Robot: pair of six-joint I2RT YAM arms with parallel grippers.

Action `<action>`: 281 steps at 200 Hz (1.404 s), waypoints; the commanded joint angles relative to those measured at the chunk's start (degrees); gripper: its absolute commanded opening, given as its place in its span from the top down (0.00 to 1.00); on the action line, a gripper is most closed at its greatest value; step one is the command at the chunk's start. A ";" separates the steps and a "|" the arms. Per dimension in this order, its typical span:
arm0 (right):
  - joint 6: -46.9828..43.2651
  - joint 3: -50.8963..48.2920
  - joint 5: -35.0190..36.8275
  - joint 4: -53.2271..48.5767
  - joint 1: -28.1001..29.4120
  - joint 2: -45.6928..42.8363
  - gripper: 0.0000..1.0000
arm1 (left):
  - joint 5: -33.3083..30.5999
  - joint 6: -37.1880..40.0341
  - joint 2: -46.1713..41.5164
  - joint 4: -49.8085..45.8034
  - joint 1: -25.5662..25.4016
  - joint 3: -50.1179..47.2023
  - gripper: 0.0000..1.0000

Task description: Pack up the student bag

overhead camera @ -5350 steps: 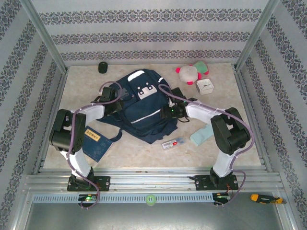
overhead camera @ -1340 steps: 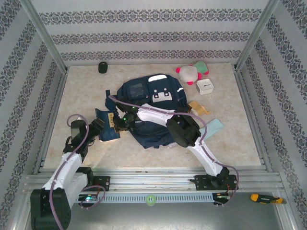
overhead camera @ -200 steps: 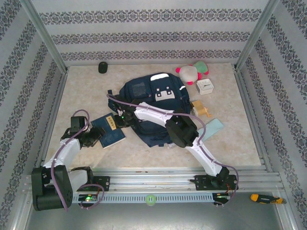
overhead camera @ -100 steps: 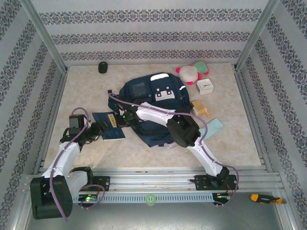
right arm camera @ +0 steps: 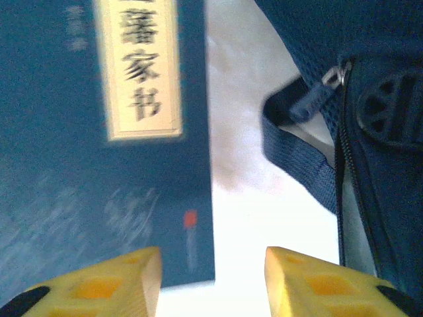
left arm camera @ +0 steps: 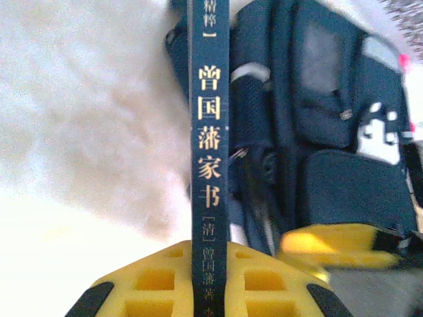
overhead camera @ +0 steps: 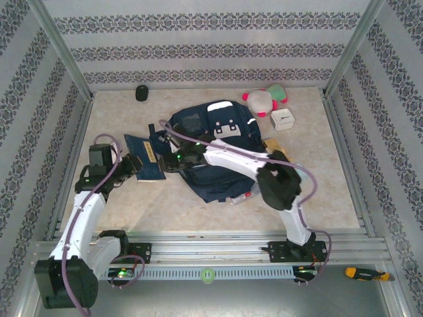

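The student bag [overhead camera: 221, 148], navy with white buckle patches, lies flat mid-table. It also shows in the left wrist view as the bag [left arm camera: 330, 132]. My left gripper [overhead camera: 131, 165] is shut on a dark blue book [overhead camera: 149, 157] and holds it just left of the bag. Its yellow fingers [left arm camera: 158, 281] clamp the book's spine [left arm camera: 210, 132], which carries gold characters. My right gripper [overhead camera: 174, 158] reaches across the bag to its left edge. It stands open [right arm camera: 211, 267] over bare table, with the book's cover [right arm camera: 99, 132] on its left and the bag's zipper and strap [right arm camera: 370, 119] on its right.
A pink and green plush toy [overhead camera: 264, 99] and a white box [overhead camera: 283, 119] sit at the back right. A small black object [overhead camera: 141, 92] is at the back left. A tan item [overhead camera: 272, 144] and a small flat pack [overhead camera: 241, 197] lie by the bag.
My left gripper has moved up and closed on the book. The right arm's elbow has swung to the right while its gripper is now at the bag's left edge.
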 commanded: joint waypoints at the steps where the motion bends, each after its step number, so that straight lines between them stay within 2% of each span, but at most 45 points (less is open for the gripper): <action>1: -2.87 -5.67 3.53 6.09 -0.51 -11.59 0.48 | 2.68 10.29 -2.39 -0.84 -1.06 5.19 1.00; 34: -5.11 -17.36 3.76 14.25 -2.96 -24.63 0.45 | 17.80 11.89 -0.91 12.37 -2.62 8.42 1.00; 69: -7.19 -28.87 3.96 24.32 -6.00 -34.19 0.45 | 26.34 10.73 4.65 20.94 -7.48 12.96 1.00; 102: -10.33 -33.99 2.62 30.04 -6.87 -40.05 0.44 | 30.02 13.71 8.54 24.04 -14.85 15.57 1.00; 130: -13.52 -37.80 2.12 33.50 -7.20 -45.49 0.42 | 35.43 7.70 10.62 35.02 -16.92 14.02 1.00; 148: -16.67 -39.82 1.68 34.54 -7.65 -48.72 0.41 | 37.57 6.17 10.45 40.69 -17.58 13.01 1.00; 186: -17.99 -43.49 -2.63 35.91 -11.56 -54.88 0.34 | 39.44 10.23 9.74 41.75 -20.32 12.88 1.00; 227: -17.50 -49.15 -10.77 40.00 -16.07 -62.42 0.10 | 40.22 10.00 9.97 48.30 -22.97 11.49 1.00; 246: -15.75 -49.47 -14.71 40.42 -17.82 -63.06 0.08 | 40.46 8.94 10.00 50.25 -23.71 11.49 1.00; 252: -14.70 -49.28 -14.18 39.59 -18.46 -63.11 0.08 | 40.45 8.24 10.12 51.02 -23.83 11.41 1.00; 267: -9.26 -50.64 -6.90 38.62 -21.12 -64.13 0.08 | 39.34 6.67 10.09 53.09 -23.87 10.85 1.00; 281: -4.26 -53.49 -8.54 41.75 -24.92 -65.27 0.07 | 38.77 4.45 10.46 56.36 -23.80 10.33 1.00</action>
